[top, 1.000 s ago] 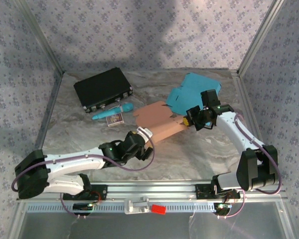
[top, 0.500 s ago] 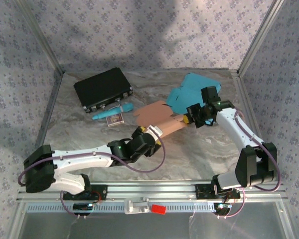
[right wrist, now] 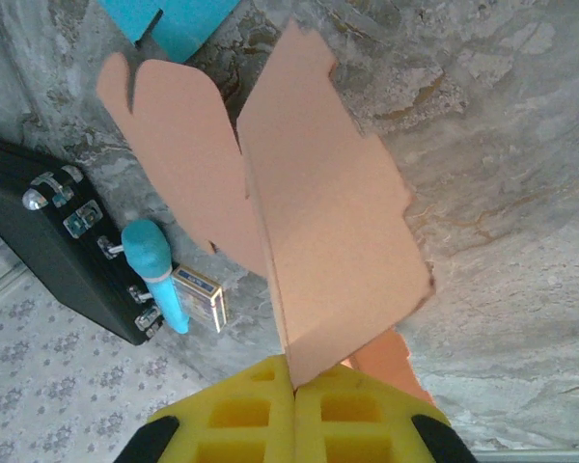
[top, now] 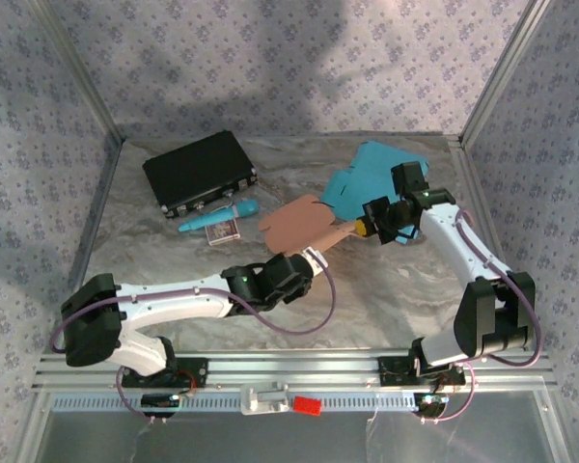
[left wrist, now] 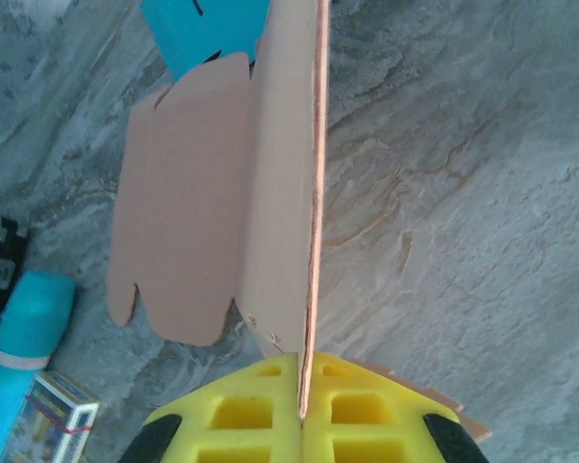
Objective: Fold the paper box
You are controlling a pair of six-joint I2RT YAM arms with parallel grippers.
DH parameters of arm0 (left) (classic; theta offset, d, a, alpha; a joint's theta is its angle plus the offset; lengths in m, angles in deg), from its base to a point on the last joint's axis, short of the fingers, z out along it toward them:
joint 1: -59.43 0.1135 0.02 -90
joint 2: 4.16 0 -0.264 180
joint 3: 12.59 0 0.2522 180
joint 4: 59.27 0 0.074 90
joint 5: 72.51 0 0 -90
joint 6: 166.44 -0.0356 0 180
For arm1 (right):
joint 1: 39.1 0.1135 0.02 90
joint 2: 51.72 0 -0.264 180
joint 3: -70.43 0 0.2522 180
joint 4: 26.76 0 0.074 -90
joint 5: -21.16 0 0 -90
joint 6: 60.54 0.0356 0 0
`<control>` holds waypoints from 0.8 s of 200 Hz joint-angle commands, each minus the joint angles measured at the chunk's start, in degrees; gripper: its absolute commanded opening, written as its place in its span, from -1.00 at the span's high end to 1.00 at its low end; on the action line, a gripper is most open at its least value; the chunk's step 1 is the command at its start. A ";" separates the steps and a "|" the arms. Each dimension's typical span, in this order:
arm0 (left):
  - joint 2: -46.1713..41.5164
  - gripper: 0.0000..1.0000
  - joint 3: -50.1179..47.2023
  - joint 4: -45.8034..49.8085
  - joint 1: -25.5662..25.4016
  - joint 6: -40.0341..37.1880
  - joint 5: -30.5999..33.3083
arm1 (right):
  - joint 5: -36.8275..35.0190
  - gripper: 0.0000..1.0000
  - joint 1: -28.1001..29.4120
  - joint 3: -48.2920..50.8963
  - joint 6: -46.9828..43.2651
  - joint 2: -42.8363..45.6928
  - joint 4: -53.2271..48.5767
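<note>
The paper box (top: 302, 223) is a flat tan cardboard blank at mid-table, partly folded along a crease. My left gripper (top: 310, 258) is shut on its near edge. In the left wrist view the yellow pads (left wrist: 241, 415) pinch a thin upright panel of the paper box (left wrist: 198, 212), and the left gripper (left wrist: 301, 388) has no gap. My right gripper (top: 368, 230) is shut on the blank's right end. From the right wrist, the right gripper (right wrist: 294, 381) clamps a corner of the paper box (right wrist: 328, 231), which stands raised off the table.
A blue paper sheet (top: 370, 176) lies behind the box at the right. A black case (top: 200, 171) sits at the back left. In front of it lie a teal marker (top: 217, 217) and a small card pack (top: 221, 231). Metal frame posts bound the table.
My left gripper moved right along the box's near edge and shut on it. The box has tilted up and shifted slightly. The right gripper kept its grip.
</note>
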 commanded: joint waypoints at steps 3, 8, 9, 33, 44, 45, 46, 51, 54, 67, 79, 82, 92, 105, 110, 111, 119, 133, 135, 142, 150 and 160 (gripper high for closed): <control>0.75 1.00 3.43 2.29 -0.27 -1.58 -0.76 | 0.58 0.61 -0.81 -4.56 -1.43 1.05 -3.68; 0.79 1.00 3.87 2.80 -0.26 -1.26 -0.88 | -0.58 0.50 -0.90 -5.21 -2.11 1.94 -4.18; 0.86 1.00 3.92 2.89 -0.22 -1.18 -0.90 | -0.86 0.48 -0.90 -5.36 -2.27 2.24 -4.26; 1.43 1.00 6.63 5.85 1.23 1.92 -4.22 | -9.29 0.11 -1.10 -8.37 -5.70 9.56 -8.27; 1.50 1.00 7.69 6.79 1.98 3.04 -5.63 | -12.28 0.00 -0.90 -8.36 -5.54 13.29 -9.82; 1.52 1.00 7.76 6.87 2.04 3.16 -5.74 | -12.51 0.00 -0.86 -8.38 -5.53 13.63 -9.94; 1.53 1.00 7.93 6.95 2.07 3.27 -5.93 | -12.67 -0.01 -0.83 -8.39 -5.56 13.93 -10.13; 1.59 1.00 8.40 7.30 2.42 3.59 -6.71 | -13.59 -0.02 -0.52 -8.32 -5.62 15.30 -11.04; 1.61 1.00 8.73 7.55 2.57 3.75 -7.14 | -14.08 -0.04 -0.26 -8.32 -5.63 16.03 -11.54; 1.97 1.00 10.25 9.00 3.43 4.30 -8.65 | -15.91 -0.04 2.23 -8.02 -4.65 18.56 -13.84; 2.76 1.00 12.15 10.73 4.26 4.68 -10.36 | -18.89 -0.07 6.41 -7.67 -2.36 20.32 -14.79; 3.04 1.00 12.61 11.17 4.48 4.69 -10.80 | -19.66 -0.08 7.67 -7.70 -1.50 20.64 -14.76; 3.79 1.00 14.15 12.65 4.97 4.68 -11.75 | -21.91 -0.08 11.58 -7.37 1.60 20.99 -14.22; 4.89 1.00 16.15 14.63 5.48 4.65 -12.49 | -23.32 -0.08 15.62 -7.43 5.72 19.84 -13.60; 5.35 1.00 16.85 15.31 5.65 4.61 -12.77 | -23.72 -0.09 16.90 -7.63 6.95 18.98 -13.19; 5.47 1.00 17.00 15.43 5.68 4.61 -12.83 | -23.81 -0.09 17.10 -7.66 7.09 18.80 -13.16; 6.05 1.00 18.00 16.29 5.84 4.65 -12.98 | -24.67 -0.08 18.94 -8.57 8.28 17.08 -12.92; 7.00 1.00 19.63 17.46 6.12 4.80 -13.55 | -26.11 -0.06 21.42 -10.42 9.49 13.67 -13.08; 7.19 1.00 19.81 17.55 6.18 4.90 -13.56 | -26.17 -0.06 21.66 -10.64 9.69 13.17 -12.88; 7.52 1.00 20.40 17.80 6.23 4.95 -13.72 | -25.82 -0.06 22.25 -10.78 10.23 11.64 -12.04; 7.77 1.00 20.89 18.03 6.39 4.97 -13.68 | -25.05 -0.05 22.69 -10.69 10.76 10.21 -10.70; 8.00 1.00 21.34 18.05 6.50 5.05 -13.89 | -23.87 -0.01 22.66 -10.51 11.58 8.43 -10.04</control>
